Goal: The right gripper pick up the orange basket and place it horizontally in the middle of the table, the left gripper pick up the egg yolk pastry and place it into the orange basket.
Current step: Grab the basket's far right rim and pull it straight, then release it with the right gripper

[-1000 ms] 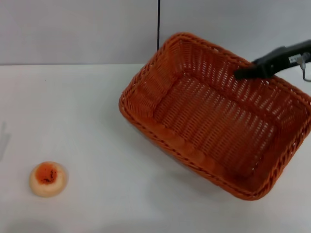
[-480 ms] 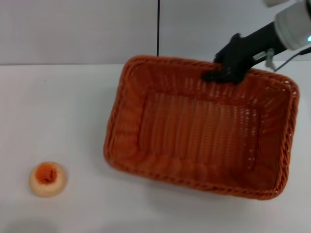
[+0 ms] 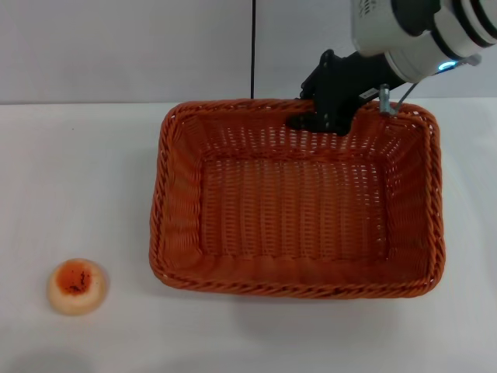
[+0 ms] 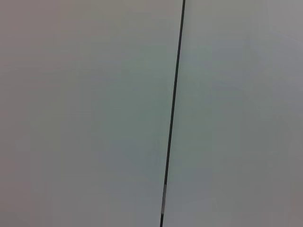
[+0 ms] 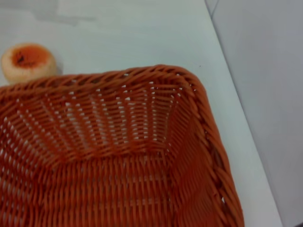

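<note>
Head view: we log an orange-brown woven rectangular basket (image 3: 299,202) lying level, mid white counter (image 3: 93,179); the black right gripper (image 3: 314,120) has its fingers clenched on the far rim. A round cream pastry with an orange-red top (image 3: 76,286) sits near left, well apart.

Left wrist view: we log a grey wall only.

Right wrist view: we log the basket corner (image 5: 189,90) and the pastry (image 5: 28,61) beyond.

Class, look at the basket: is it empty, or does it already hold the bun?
Empty. The basket shows only bare weave inside; the bun sits outside on the table.

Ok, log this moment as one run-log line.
right gripper: on far rim of orange basket | egg yolk pastry: on table | left gripper: unseen
</note>
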### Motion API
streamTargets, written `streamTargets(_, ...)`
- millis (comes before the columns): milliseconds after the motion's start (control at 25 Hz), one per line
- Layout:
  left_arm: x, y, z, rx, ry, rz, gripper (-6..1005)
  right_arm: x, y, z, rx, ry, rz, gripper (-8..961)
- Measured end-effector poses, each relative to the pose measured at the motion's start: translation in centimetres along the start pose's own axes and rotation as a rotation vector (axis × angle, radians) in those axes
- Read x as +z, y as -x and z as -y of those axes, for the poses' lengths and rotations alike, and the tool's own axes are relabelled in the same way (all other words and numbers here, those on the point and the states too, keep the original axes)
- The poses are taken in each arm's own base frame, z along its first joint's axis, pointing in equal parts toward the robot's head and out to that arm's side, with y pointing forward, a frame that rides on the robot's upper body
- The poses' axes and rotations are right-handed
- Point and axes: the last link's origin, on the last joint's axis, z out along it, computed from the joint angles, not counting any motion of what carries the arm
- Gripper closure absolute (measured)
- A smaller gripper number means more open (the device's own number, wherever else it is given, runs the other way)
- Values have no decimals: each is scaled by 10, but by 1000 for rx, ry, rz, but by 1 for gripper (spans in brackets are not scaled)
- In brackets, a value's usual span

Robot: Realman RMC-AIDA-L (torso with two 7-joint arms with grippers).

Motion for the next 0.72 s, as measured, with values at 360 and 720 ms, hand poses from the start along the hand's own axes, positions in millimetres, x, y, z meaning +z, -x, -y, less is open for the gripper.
streamTargets(360,4,-1,-3,-5,14,-12,166,16,10,-10,-103,25,-3,747)
streamTargets(720,4,2,-6,-18,20,3,166,27,6,-16,-90,27,23,720)
